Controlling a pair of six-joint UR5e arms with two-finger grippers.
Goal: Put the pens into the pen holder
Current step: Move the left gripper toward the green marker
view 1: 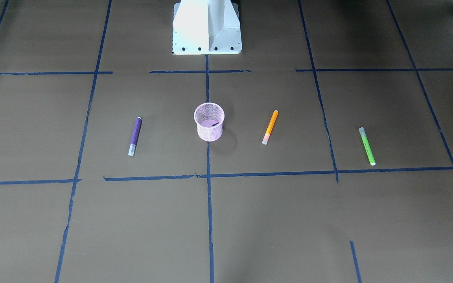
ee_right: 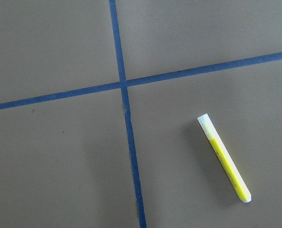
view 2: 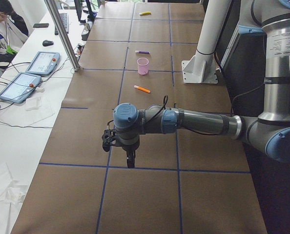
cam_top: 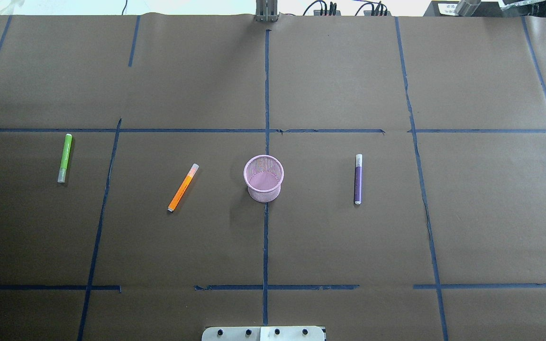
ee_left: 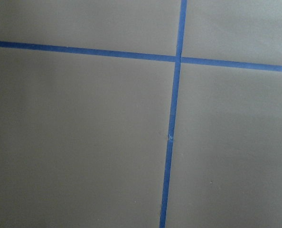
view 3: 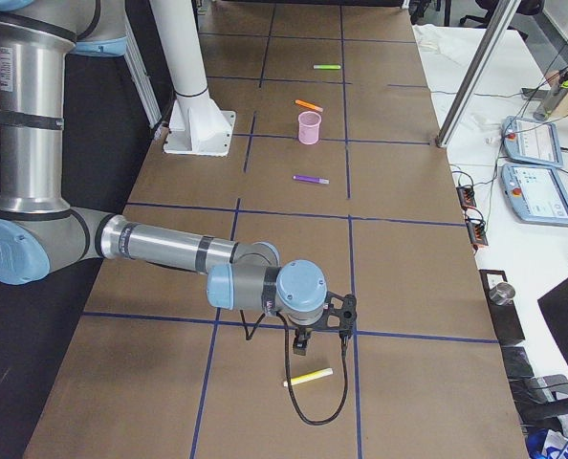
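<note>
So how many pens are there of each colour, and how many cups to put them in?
Purple pen: 1
Orange pen: 1
Green pen: 1
Yellow pen: 1
Pink mesh pen holder: 1
Total: 5 things, 4 pens and 1 holder.

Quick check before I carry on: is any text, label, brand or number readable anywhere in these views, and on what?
No text can be read in any view.
White label on the left arm: print too small to read.
White sticker past the table's far edge: blurred.
Tablet screens: too small to read.
Yellow pen and pen holder: no legible print.
</note>
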